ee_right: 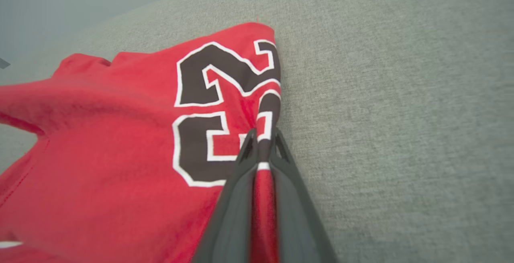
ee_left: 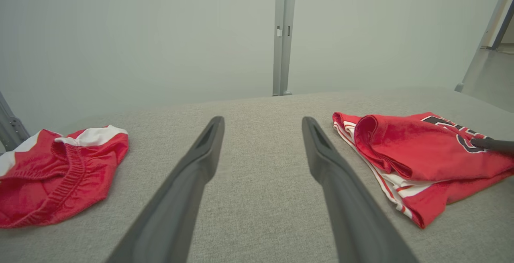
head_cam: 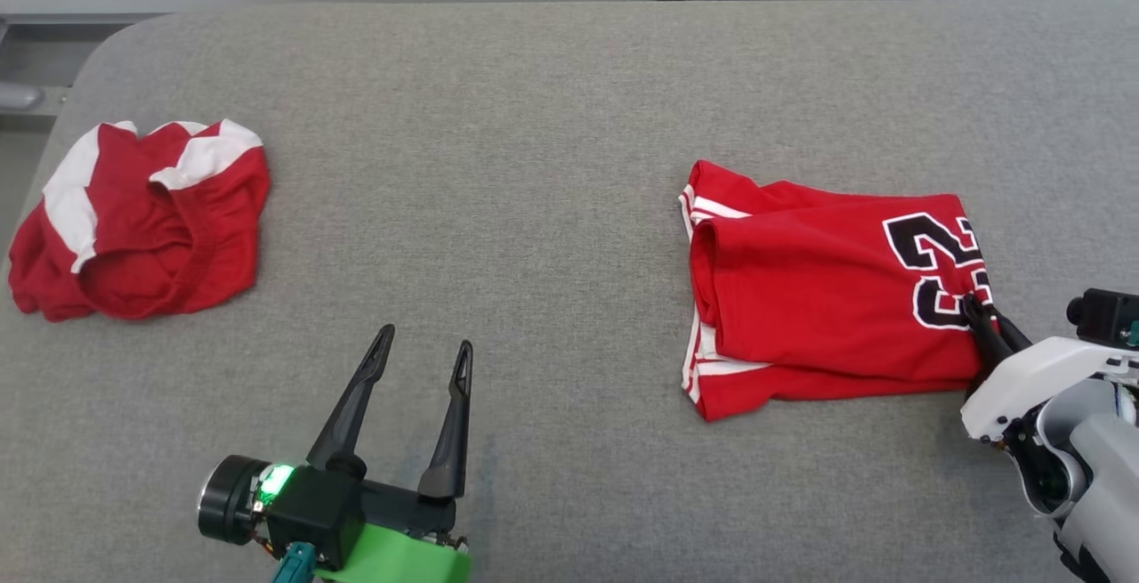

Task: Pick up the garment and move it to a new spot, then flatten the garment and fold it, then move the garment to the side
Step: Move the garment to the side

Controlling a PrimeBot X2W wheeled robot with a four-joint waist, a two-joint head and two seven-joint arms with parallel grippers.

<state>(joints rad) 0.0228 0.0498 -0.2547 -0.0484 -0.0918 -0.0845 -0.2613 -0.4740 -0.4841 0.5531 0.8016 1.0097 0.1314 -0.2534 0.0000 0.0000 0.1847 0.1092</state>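
On the right side of the grey fabric-covered table (head_cam: pixel 552 165) lies the folded red jersey with a black, white-edged number (head_cam: pixel 801 298). The right gripper (head_cam: pixel 972 305) has its two dark fingers pressed together on the jersey's right edge, pinching the cloth at the number. The left gripper (head_cam: pixel 424 343) hovers well apart, fingers spread wide, holding nothing. A crumpled red and white garment (head_cam: pixel 133 227) lies at the far left.
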